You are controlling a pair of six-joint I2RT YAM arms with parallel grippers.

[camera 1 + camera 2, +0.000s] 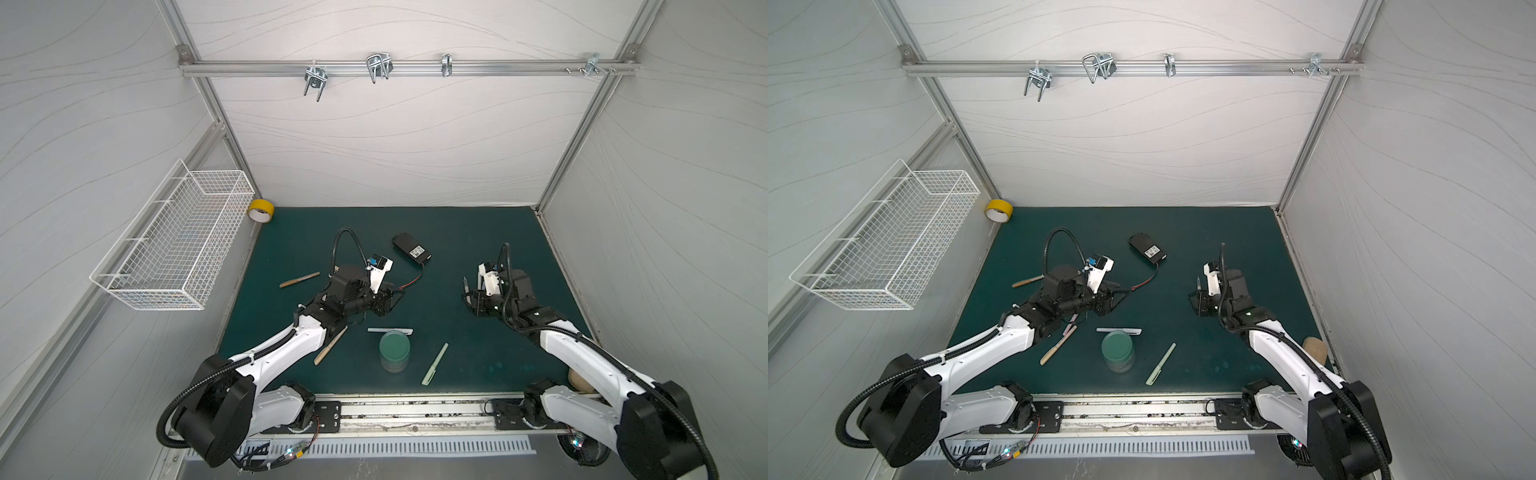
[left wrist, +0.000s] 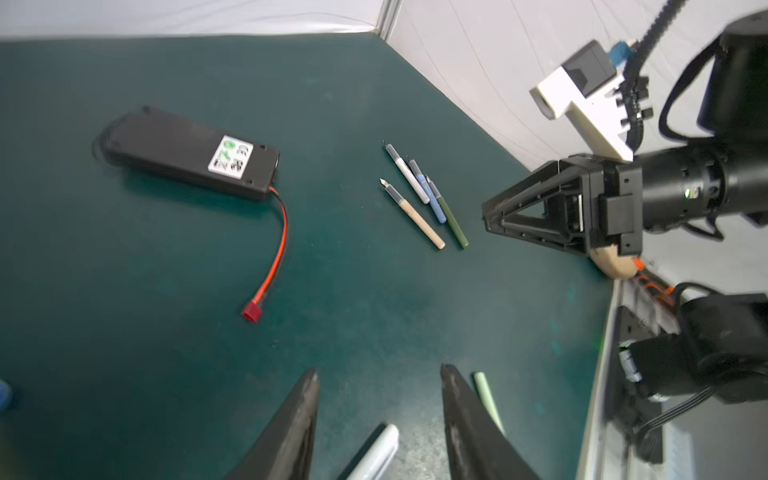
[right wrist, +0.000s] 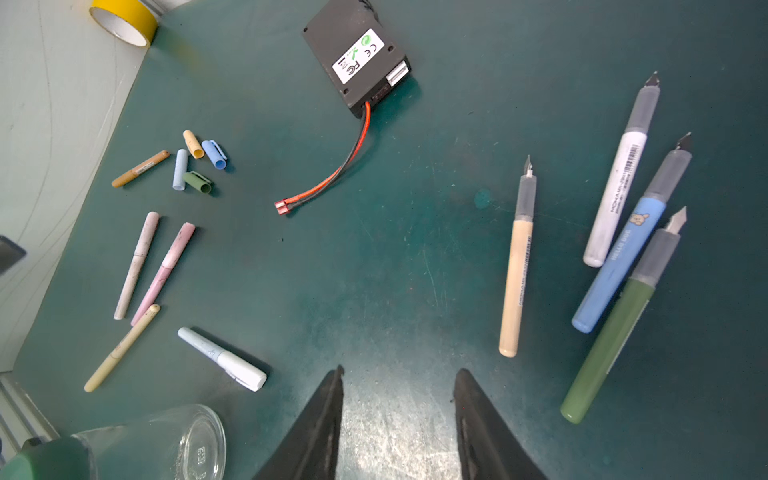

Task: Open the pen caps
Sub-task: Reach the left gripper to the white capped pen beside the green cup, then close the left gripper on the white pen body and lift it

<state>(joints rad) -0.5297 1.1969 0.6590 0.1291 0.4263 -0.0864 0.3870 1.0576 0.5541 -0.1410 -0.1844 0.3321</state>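
Hovering over the green surface (image 1: 478, 232), both arms empty. Left end effector (image 2: 379, 370): jaws partly apart, nothing gripped; the white-and-blue capped pen (image 2: 374, 449) lies on the surface below the gap. Right end effector (image 3: 400, 370): jaws partly apart, nothing between them.

The right wrist view shows what both top views mostly hide:
- Four uncapped pens lie just beside the right end effector: tan pen (image 3: 517, 266), white pen (image 3: 615, 199), blue pen (image 3: 619, 266), green pen (image 3: 602, 349).
- Four loose pen caps (image 3: 199, 162) sit clustered beside the brown capped pen (image 3: 141, 168), under the left arm.

The light green capped pen (image 1: 435, 364) shows best in both top views, near the front edge and lying diagonally.

Uncapped pens run roughly parallel, long axes front-to-back, nibs toward the back wall. White-and-blue capped pen lies left-right just behind the jar (image 1: 395, 351), white cap end to the right.
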